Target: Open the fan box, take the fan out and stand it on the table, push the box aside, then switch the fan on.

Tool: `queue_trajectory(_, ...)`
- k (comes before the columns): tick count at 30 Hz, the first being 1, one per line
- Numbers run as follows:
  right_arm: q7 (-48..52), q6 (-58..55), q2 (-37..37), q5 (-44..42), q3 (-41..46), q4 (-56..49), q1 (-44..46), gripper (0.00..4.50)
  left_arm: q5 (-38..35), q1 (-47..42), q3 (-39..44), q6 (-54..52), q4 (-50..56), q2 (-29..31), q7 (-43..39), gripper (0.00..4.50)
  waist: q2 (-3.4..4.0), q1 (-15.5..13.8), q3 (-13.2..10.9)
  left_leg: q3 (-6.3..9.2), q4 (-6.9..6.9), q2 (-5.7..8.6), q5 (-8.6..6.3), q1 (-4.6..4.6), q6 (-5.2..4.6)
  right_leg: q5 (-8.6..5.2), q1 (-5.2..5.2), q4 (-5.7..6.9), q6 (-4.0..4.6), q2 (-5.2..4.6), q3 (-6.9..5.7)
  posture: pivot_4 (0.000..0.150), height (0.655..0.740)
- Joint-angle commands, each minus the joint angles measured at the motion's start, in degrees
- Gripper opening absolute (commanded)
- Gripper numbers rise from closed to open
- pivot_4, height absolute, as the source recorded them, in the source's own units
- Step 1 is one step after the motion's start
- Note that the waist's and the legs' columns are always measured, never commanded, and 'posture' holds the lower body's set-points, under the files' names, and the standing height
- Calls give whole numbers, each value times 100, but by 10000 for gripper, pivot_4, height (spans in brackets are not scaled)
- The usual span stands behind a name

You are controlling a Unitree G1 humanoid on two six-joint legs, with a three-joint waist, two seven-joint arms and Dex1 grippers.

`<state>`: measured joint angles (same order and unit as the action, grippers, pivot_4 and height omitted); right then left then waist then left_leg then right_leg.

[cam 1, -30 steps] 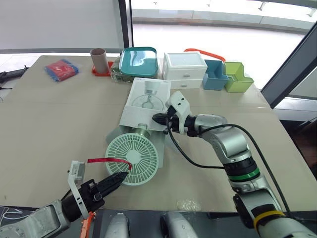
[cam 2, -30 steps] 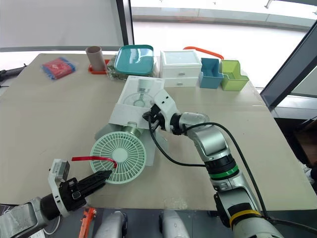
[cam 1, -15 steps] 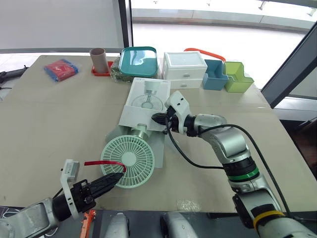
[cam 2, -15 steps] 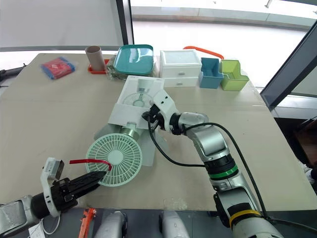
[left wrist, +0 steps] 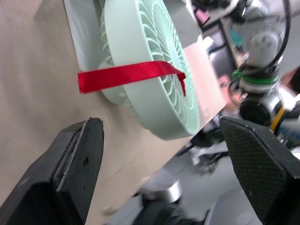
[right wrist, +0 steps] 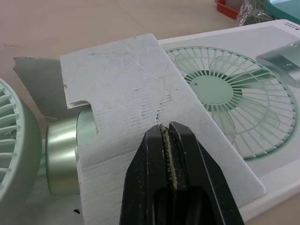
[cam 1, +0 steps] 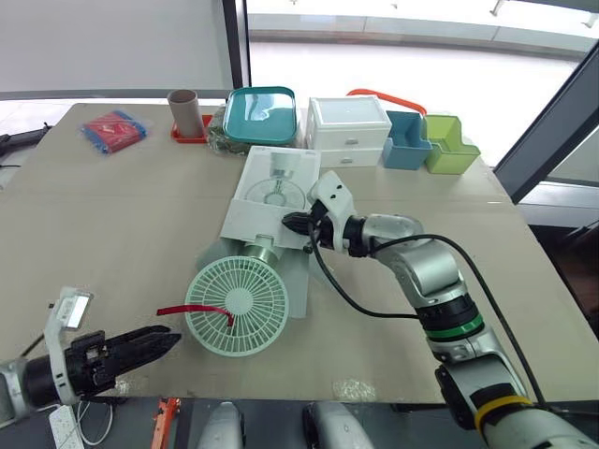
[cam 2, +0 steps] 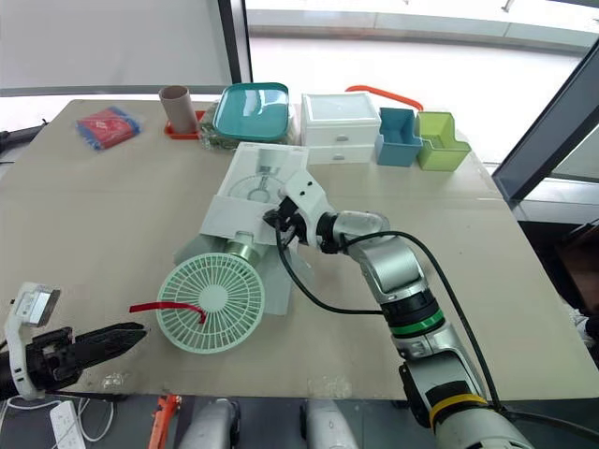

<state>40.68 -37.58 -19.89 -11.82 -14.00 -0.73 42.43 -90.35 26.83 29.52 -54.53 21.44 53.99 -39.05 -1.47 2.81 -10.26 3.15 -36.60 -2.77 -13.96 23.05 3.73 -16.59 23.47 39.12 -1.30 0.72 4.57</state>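
Note:
The mint-green fan (cam 1: 236, 306) lies on the table with its grille facing up and its metal base (cam 1: 259, 253) at the mouth of the white fan box (cam 1: 271, 192). A red ribbon (cam 1: 192, 309) tied to the grille hangs loose toward my left gripper (cam 1: 168, 340). That gripper is open, near the table's front edge and left of the fan, holding nothing. My right gripper (right wrist: 166, 129) is shut on the box's cardboard flap (right wrist: 136, 89) at the near end of the box.
Along the far edge stand a cardboard tube (cam 1: 182, 110), a teal-lidded container (cam 1: 262, 114), a white drawer unit (cam 1: 348, 129), and blue (cam 1: 406, 140) and green (cam 1: 447, 145) bins. A red and blue packet (cam 1: 114, 129) lies far left.
My left gripper let go of the red ribbon, opened and drew back to the left along the front edge. The fan slid a little further out of the box. The right gripper held still.

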Motion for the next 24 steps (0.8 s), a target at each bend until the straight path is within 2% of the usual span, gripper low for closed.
queue_trajectory(1, 60, 73, 58, 98, -119, 152, 120, 0, 2121, -455, 234, 1333, -91, 479, -1285, 43744, 2, 0, -1, 0, 1, 0, 0, 0, 0, -1, 1, 0, 1, 0, 0, 1500, 7400)
queue_trajectory(3, 89, 75, 69, 104, -116, 164, 138, 0, 2999, -874, -7, 2160, -118, 392, -1177, 43744, 2, -1, -1, 0, 8, 0, 3, -3, 5, -2, 1, 0, 5, 0, -3, 1500, 7400)
queue_trajectory(6, 108, 106, 92, 120, -119, 214, 166, 0, 4509, -1390, -429, 3547, -424, 93, -1449, 43744, 3, -1, -1, -1, 9, -1, 3, -4, 6, -2, 0, 0, 5, -1, -2, 1500, 7400)
queue_trajectory(8, 119, 128, 104, 134, -126, 235, 170, 0, 5691, -1547, -773, 4915, -816, -9, -1713, 43744, 1, 0, 0, -3, 13, 0, 5, -7, 8, 0, -1, -1, 7, -2, -1, 1500, 7400)
queue_trajectory(10, 133, 143, 107, 138, -127, 240, 165, 0, 6323, -1802, -925, 5717, -1161, -166, -1759, 43744, 0, 7, 0, -4, 15, -3, 6, -8, 10, 3, 0, -1, 14, 0, -2, 1500, 7400)
queue_trajectory(14, 156, 197, 117, 172, -146, 292, 174, 0, 7345, -2277, -1123, 7439, -1986, -366, -1781, 43744, -3, -3, 2, -2, 15, -8, 6, -7, 10, 5, 0, -1, 16, -1, -13, 1500, 7400)
queue_trajectory(17, 171, 234, 150, 189, -165, 350, 191, 0, 8010, -2617, -1227, 9347, -2599, -357, -1848, 43744, -3, 3, 2, -2, 15, -9, 6, -7, 10, 6, 0, 0, 17, -1, -13, 1500, 7400)
queue_trajectory(24, 253, 338, 244, 212, -232, 445, 205, 0, 8580, -2864, -1522, 12586, -3424, -61, -1748, 43744, -3, 10, 2, -6, 15, -15, 5, -8, 8, 9, 0, 0, 21, -4, -17, 1500, 7400)
